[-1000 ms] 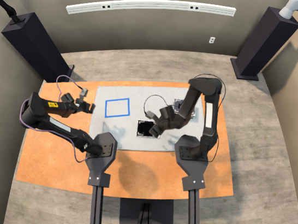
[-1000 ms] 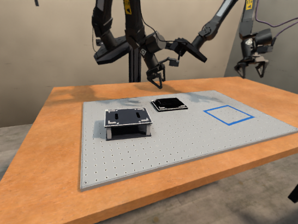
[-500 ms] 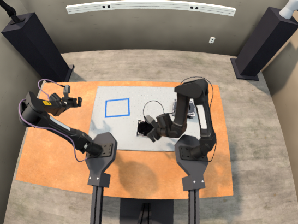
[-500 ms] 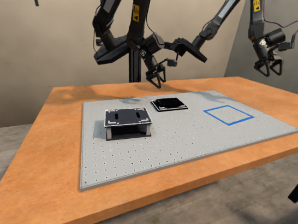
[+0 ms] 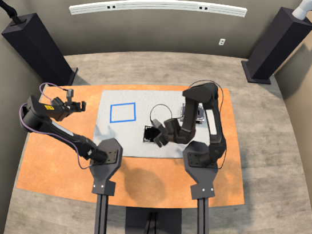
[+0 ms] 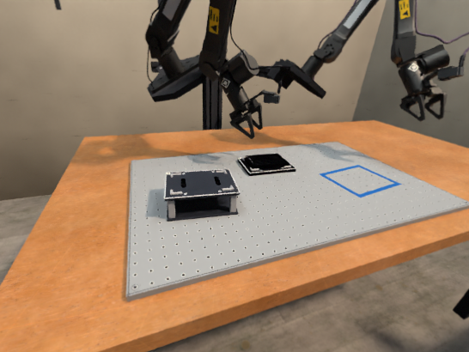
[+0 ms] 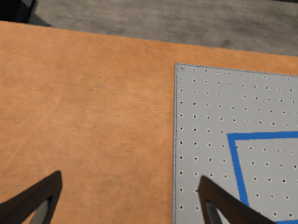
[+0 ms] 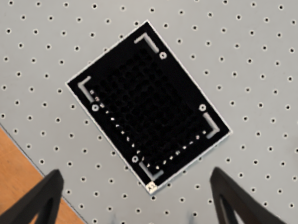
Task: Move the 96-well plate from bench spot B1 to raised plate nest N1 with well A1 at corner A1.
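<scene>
The black 96-well plate lies flat on the grey pegboard near its front edge, outside the blue square. It also shows in the exterior view and in the right wrist view, with white marks at its corners. The raised black nest stands empty; in the top view the nest is partly hidden behind the right arm. My right gripper hangs open above the plate, clear of it. My left gripper is open and empty, high over the orange table left of the pegboard.
The blue-outlined square on the pegboard is empty; it also shows in the exterior view and the left wrist view. Two arm bases stand at the table's front edge. Dark pillars stand on the floor behind the table.
</scene>
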You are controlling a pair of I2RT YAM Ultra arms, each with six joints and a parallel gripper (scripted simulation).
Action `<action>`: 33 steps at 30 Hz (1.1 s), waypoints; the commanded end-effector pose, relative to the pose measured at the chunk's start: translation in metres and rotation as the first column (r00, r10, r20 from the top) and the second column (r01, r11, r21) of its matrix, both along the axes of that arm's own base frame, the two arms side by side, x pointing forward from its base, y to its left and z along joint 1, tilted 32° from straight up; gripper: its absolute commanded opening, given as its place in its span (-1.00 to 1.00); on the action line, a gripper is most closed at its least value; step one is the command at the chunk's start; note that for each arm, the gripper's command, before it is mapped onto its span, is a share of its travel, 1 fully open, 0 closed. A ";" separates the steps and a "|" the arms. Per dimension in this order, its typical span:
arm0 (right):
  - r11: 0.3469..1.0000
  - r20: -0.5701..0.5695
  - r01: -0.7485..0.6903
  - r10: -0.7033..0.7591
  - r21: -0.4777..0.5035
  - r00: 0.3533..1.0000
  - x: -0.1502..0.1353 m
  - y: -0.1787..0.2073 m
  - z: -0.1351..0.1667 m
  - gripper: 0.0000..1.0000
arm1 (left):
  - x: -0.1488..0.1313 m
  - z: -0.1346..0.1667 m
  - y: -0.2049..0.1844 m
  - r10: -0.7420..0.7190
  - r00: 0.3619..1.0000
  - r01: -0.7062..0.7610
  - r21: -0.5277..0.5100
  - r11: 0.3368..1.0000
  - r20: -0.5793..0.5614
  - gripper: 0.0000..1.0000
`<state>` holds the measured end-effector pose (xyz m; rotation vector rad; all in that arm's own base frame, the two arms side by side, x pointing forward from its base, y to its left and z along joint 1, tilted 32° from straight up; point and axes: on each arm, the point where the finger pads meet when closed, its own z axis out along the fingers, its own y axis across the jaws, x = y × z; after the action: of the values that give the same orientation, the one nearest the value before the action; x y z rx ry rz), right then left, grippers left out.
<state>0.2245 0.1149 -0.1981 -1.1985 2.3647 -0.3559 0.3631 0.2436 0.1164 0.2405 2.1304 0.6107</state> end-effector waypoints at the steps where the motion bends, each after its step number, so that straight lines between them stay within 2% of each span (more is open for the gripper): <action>1: 1.000 0.020 -0.006 0.005 0.021 1.000 0.002 0.006 0.002 1.00 | 0.005 0.008 -0.001 -0.017 1.000 0.017 -0.004 1.000 0.023 1.00; 3: 1.000 0.020 -0.006 0.005 0.021 1.000 0.002 0.006 0.002 1.00 | 0.005 0.008 -0.001 -0.017 1.000 0.017 -0.004 1.000 0.023 1.00; 8: 0.994 -0.059 -0.046 0.040 -0.095 0.997 -0.010 -0.008 -0.012 1.00 | 0.001 -0.006 -0.023 -0.111 0.990 0.112 0.004 0.994 -0.086 1.00; 15: 0.959 -0.176 -0.135 0.092 -0.248 0.980 -0.004 -0.010 -0.035 1.00 | -0.008 -0.023 -0.097 -0.373 0.881 0.392 0.009 0.920 -0.291 1.00; 17: 0.959 -0.176 -0.135 0.092 -0.248 0.980 -0.004 -0.010 -0.035 1.00 | -0.008 -0.023 -0.097 -0.373 0.881 0.392 0.009 0.920 -0.291 1.00; 25: 0.893 -0.307 -0.248 0.132 -0.376 0.943 0.007 -0.007 -0.047 1.00 | -0.039 -0.031 -0.173 -0.613 0.642 0.676 -0.037 0.736 -0.459 1.00; 32: 0.822 -0.416 -0.347 0.150 -0.452 0.897 0.015 -0.005 -0.047 1.00 | -0.081 -0.037 -0.226 -0.744 0.378 0.847 -0.118 0.518 -0.551 1.00; 33: 0.822 -0.416 -0.347 0.150 -0.452 0.897 0.015 -0.005 -0.047 1.00 | -0.081 -0.037 -0.226 -0.744 0.378 0.847 -0.118 0.518 -0.551 1.00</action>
<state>0.2536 0.1191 -0.2424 -1.7903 2.4112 -0.6945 0.3018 0.0390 0.0685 1.4795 2.1518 0.2108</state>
